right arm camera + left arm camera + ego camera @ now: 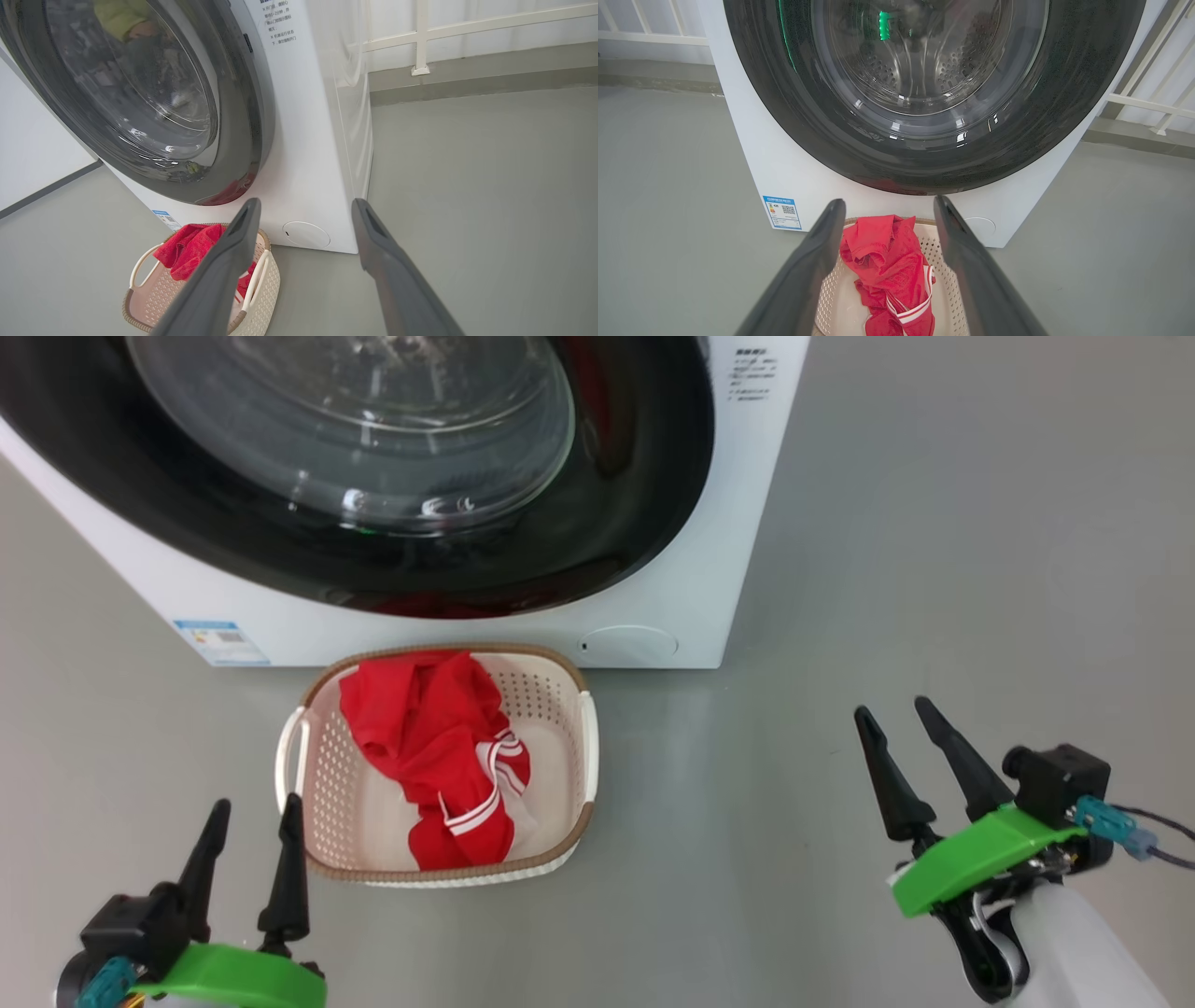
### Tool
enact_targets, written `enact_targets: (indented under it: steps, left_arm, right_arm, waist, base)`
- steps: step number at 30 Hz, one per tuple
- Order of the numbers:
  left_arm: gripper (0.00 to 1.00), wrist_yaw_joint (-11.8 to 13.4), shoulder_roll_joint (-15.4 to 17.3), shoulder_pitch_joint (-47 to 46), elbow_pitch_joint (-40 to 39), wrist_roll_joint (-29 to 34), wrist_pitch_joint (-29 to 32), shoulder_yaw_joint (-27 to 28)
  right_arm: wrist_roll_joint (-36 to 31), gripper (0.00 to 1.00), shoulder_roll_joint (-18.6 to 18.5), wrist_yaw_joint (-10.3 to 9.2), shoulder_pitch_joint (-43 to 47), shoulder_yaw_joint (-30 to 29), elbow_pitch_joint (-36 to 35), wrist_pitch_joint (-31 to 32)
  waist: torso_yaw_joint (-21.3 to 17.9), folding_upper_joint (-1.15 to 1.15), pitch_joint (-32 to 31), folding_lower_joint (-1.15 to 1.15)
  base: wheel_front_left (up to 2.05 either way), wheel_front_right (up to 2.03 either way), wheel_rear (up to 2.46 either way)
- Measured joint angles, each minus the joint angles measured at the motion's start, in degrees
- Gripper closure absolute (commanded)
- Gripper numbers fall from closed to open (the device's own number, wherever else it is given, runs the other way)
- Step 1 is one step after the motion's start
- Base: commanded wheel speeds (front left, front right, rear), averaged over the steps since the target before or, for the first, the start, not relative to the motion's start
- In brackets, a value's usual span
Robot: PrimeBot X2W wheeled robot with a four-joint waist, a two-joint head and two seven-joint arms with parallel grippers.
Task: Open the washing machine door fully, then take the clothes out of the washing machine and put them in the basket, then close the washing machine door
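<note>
Right end effector (892,707) open, empty, well right of the basket (589,747); left end effector (259,801) open just beside it. Clothes (429,747) lie in the basket; washing machine door (644,513) ahead-left of our right arm, seemingly shut.

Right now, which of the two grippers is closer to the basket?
The left gripper: it stands right beside the near left corner of the basket, while the right gripper hangs well off to the right over the floor.

Ahead of the left pincer (889,200), the washing machine door (924,158) runs off the top edge; between its fingers (808,270), the basket (838,305) is cut off at the bottom.
</note>
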Motion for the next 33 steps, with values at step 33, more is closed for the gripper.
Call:
enact_targets:
  steps: [33]
  left_arm:
    - [0.0,0.0,0.68,6.48,-3.97,1.79,0.0,3.34]
  right_arm:
    - [-0.51,0.0,-0.05,0.0,8.76,-4.88,-3.27,0.0]
  waist:
    - [-3.51,0.0,-4.54,0.0]
  base:
    - [0.0,0.0,0.0]
